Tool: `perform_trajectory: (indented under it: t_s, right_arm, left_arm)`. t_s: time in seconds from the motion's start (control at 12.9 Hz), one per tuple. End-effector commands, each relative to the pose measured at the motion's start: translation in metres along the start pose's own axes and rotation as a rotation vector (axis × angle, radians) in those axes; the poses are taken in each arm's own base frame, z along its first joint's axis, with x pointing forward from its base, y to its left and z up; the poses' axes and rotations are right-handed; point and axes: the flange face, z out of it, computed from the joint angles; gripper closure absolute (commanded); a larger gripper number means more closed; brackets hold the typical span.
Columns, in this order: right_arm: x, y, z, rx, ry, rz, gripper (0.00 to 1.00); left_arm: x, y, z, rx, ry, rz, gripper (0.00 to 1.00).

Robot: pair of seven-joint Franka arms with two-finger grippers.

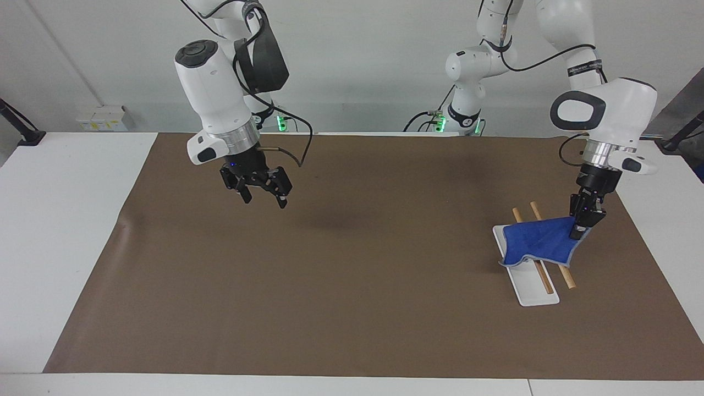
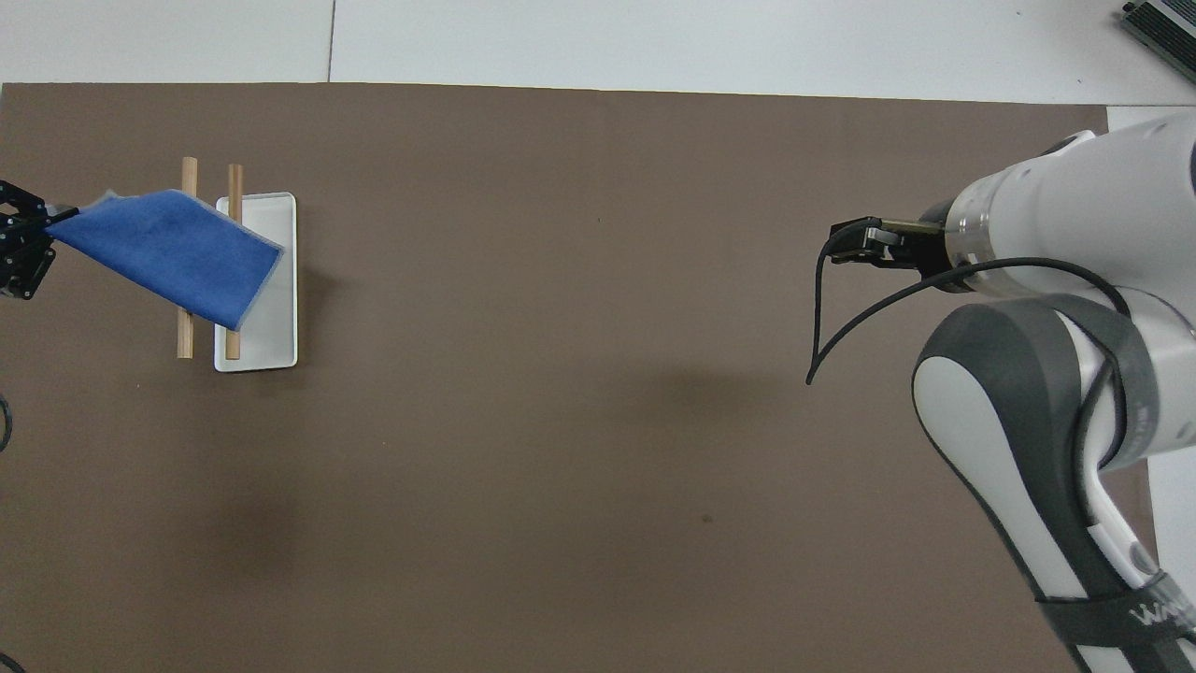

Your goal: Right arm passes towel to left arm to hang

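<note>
Towel: the blue towel (image 1: pixel 536 242) hangs from one pinched corner and spreads over the two wooden rods (image 1: pixel 556 267) of the drying rack, toward the left arm's end of the bench. Whether the cloth rests on the rods or is just above them cannot be told.

Left end effector: the left end effector (image 1: pixel 582 228) is clamped on the towel's corner, fingertips together on the cloth, over the brown mat just beside the rack at the end of the bench. In the overhead view only its black tip (image 2: pixel 19 252) shows at the frame's edge, with the towel (image 2: pixel 163 252) stretching from it across the rods.

Left arm: the left arm (image 1: pixel 602 118) points down at a slant from its wrist.

Rack: a white tray base (image 1: pixel 536 291) carries the two wooden rods, which lie side by side and run lengthwise above it. The towel covers the middle of both rods; their ends stick out at either side of the cloth. The part of the tray nearer to the viewer in the facing view is bare.

Right end effector: the right end effector (image 1: pixel 263 192) hangs in the air over the mat toward the right arm's end of the bench, fingers apart, holding nothing.

Right arm: the right arm (image 1: pixel 212 93) is drawing back toward its own end of the bench, a black cable (image 2: pixel 822 308) looping loose from its wrist.

Bench: a white bench (image 1: pixel 66 220) covered with a brown mat (image 1: pixel 330 286).
</note>
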Motion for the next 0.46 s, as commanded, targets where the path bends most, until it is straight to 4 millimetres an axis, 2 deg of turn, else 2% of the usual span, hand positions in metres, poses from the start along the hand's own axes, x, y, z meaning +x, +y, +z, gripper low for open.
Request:
perform_trajectory:
  t_s: [0.0, 0.15, 0.23, 0.39]
  right_arm:
    - [-0.001, 0.03, -0.011, -0.04, -0.001, -0.078, 0.0]
    - [0.001, 0.047, -0.021, -0.05, -0.008, -0.071, 0.0]
    - [-0.002, 0.046, -0.024, -0.053, -0.012, -0.077, 0.0]
    - [-0.006, 0.058, -0.02, -0.068, -0.053, -0.068, 0.0]
  left_arm:
    - [0.009, 0.002, 0.005, -0.014, 0.012, 0.001, 1.0]
    - [0.007, -0.009, 0.015, 0.0, 0.017, -0.007, 1.0]
    - [0.0, -0.016, 0.02, 0.018, 0.006, -0.011, 1.0]
    - [-0.016, -0.03, 0.028, 0.051, -0.017, -0.008, 1.0]
